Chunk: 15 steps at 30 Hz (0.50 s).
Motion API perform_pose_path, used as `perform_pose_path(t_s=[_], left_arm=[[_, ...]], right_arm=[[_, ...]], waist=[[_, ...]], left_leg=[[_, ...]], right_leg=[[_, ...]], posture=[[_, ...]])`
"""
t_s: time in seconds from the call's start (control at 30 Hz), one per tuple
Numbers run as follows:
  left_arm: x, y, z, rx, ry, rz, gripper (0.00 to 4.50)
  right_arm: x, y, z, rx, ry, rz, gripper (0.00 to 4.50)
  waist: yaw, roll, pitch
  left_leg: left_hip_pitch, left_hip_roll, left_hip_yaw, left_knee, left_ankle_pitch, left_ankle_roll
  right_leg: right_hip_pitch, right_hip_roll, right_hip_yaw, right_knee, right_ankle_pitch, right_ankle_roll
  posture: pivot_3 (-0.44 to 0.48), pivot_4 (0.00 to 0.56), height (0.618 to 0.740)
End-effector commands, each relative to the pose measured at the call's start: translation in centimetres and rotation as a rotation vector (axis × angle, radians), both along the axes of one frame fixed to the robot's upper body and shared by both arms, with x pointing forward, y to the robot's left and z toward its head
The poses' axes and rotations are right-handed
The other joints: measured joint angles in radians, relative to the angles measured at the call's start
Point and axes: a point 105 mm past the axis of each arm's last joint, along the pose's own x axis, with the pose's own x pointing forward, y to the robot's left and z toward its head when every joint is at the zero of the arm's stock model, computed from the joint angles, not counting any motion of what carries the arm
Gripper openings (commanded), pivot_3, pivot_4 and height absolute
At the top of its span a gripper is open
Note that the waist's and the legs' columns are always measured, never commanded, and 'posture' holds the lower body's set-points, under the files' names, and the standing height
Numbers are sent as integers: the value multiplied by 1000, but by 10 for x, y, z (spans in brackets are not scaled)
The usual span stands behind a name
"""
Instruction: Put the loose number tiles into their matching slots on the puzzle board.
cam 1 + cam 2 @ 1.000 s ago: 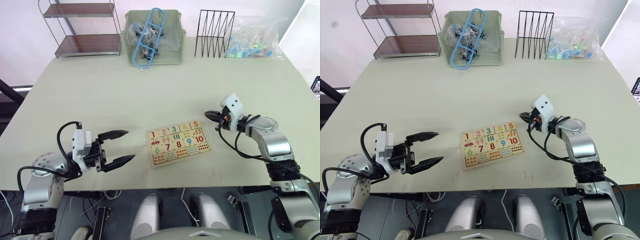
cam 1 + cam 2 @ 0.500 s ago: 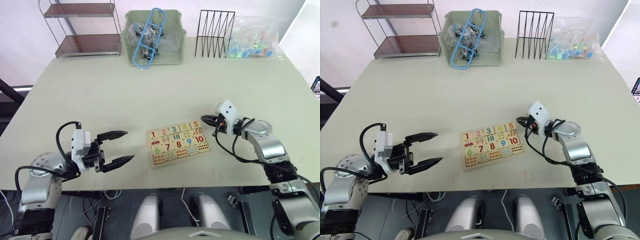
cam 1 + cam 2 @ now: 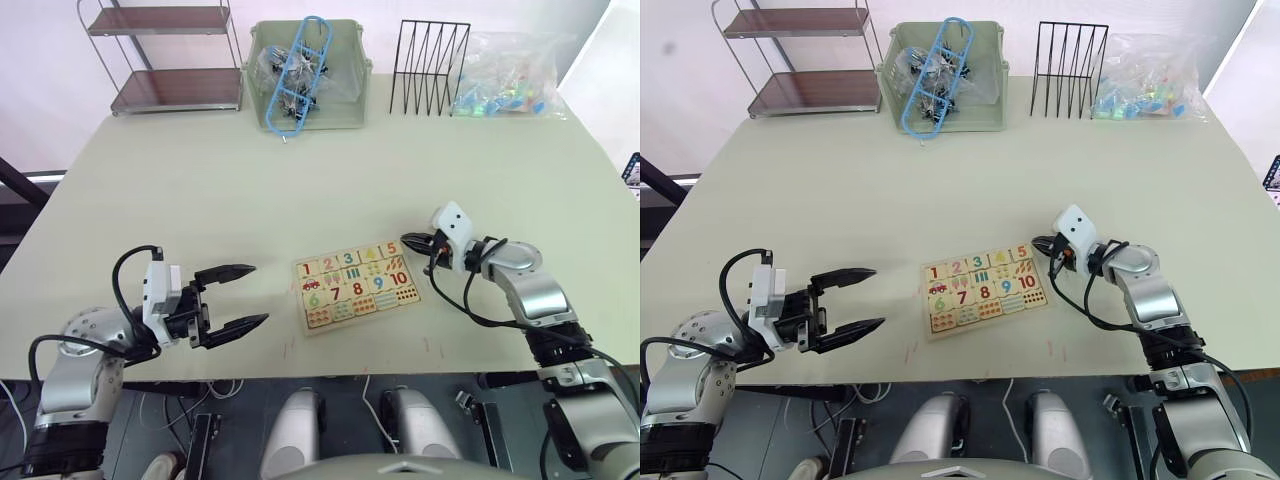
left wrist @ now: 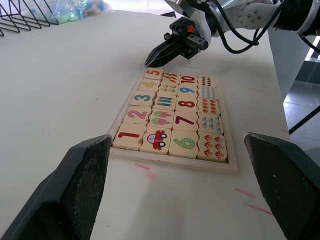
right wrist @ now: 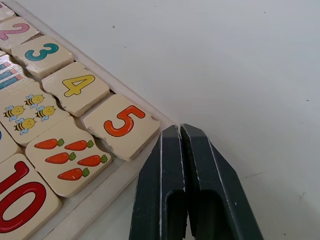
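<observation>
Right gripper (image 5: 180,131) pressed together at the puzzle board's (image 3: 355,286) corner beside the orange 5 tile (image 5: 122,125), left gripper (image 3: 243,295) spread, held well apart from the board

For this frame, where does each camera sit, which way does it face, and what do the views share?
Left and right eye views: head camera, looking down over the pale table; both arms show, left gripper open, right gripper shut.
Left wrist view: looks along its open jaws at the flat light-wood number puzzle board and the right gripper beyond.
Right wrist view: looks along shut fingers at the orange 5 tile.
All share the board.
</observation>
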Motion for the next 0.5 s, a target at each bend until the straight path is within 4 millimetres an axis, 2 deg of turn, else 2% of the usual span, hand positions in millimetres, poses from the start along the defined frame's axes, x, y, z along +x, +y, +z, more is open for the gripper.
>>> perform_pose_path(t_s=[0.03, 0.5], left_arm=[[-2, 0, 13, 5, -46, -10, 4500], [-2, -1, 13, 7, -44, -10, 4500]], right_arm=[[2, 5, 16, 25, -50, 20, 73], [-2, 8, 11, 22, -32, 35, 73]], waist=[[0, 0, 0], [0, 0, 0]], left_leg=[[0, 0, 0, 0, 0, 0], [0, 0, 0, 0, 0, 0]], right_leg=[[0, 0, 0, 0, 0, 0], [0, 0, 0, 0, 0, 0]], posture=[[0, 150, 739], [0, 150, 739]])
